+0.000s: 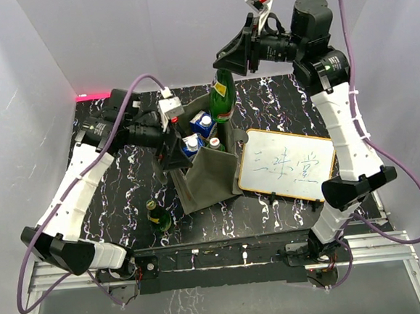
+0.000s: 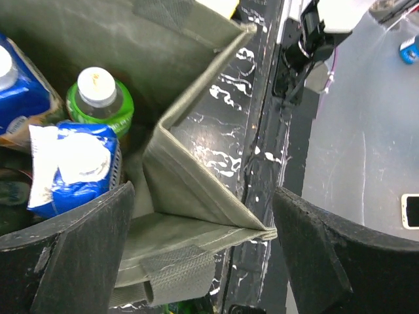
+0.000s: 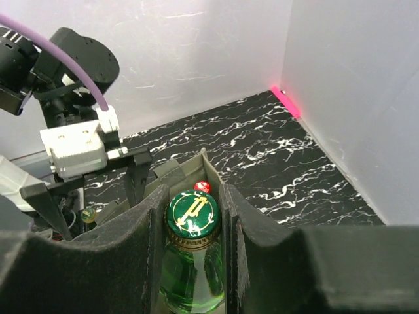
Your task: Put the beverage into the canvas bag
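My right gripper (image 1: 224, 70) is shut on the neck of a green glass bottle (image 1: 224, 99), the beverage, which hangs upright over the far side of the olive canvas bag (image 1: 210, 177). The right wrist view shows its green and gold cap (image 3: 191, 212) pinched between the pads, with the bag's rim (image 3: 171, 169) below. My left gripper (image 1: 173, 147) is at the bag's left edge. In the left wrist view it (image 2: 203, 252) stands open, straddling a folded wall of the bag (image 2: 196, 190). One finger (image 2: 78, 255) is on the inner side and the other finger (image 2: 340, 261) is outside, apart from the cloth.
Inside the bag are blue cartons (image 2: 72, 163) and a green bottle with a white cap (image 2: 98, 88). A small green bottle (image 1: 157, 216) stands on the table to the bag's near left. A framed whiteboard (image 1: 287, 165) lies right of the bag. White walls enclose the black marbled table.
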Available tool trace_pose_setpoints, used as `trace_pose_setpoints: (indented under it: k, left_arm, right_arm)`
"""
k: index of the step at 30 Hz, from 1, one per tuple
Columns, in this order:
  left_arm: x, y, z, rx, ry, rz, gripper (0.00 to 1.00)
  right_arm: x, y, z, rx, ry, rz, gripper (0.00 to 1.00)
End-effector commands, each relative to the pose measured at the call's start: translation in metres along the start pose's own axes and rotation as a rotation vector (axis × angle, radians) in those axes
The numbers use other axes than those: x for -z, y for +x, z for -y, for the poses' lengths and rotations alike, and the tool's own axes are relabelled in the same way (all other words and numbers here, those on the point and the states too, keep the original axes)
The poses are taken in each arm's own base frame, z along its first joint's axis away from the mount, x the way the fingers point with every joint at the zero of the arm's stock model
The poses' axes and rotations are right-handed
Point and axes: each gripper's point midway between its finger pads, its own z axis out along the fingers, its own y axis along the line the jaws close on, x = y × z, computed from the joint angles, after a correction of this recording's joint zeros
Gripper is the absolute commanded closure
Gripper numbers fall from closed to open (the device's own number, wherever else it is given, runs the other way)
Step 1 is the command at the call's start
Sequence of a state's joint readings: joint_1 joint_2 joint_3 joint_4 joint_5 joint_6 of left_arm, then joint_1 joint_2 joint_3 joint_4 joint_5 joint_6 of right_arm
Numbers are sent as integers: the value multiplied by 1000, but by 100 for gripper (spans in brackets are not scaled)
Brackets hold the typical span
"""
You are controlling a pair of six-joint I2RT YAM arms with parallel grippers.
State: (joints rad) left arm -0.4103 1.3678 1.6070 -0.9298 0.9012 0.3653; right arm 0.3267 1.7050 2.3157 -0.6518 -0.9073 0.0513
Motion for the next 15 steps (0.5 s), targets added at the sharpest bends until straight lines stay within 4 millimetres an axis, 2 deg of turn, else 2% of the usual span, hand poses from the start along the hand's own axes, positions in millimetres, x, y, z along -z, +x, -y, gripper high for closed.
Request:
trace_pose_setpoints:
  k: [1, 8, 11, 15]
  left_arm:
    - [-11, 24, 6, -1, 23, -87, 17]
    - [-27, 29, 17, 32, 125, -88, 32]
    - [-32, 38, 21, 32, 147, -100, 38]
    - [-32, 43, 27, 18, 172, -97, 52]
  right_arm:
    - [-3, -45, -30, 146, -104, 134, 92]
    - [-30, -19, -49, 122, -203, 88, 92]
    - [-37, -7, -51, 111, -221, 66, 92]
    - [-44, 9, -57, 86, -269, 39, 92]
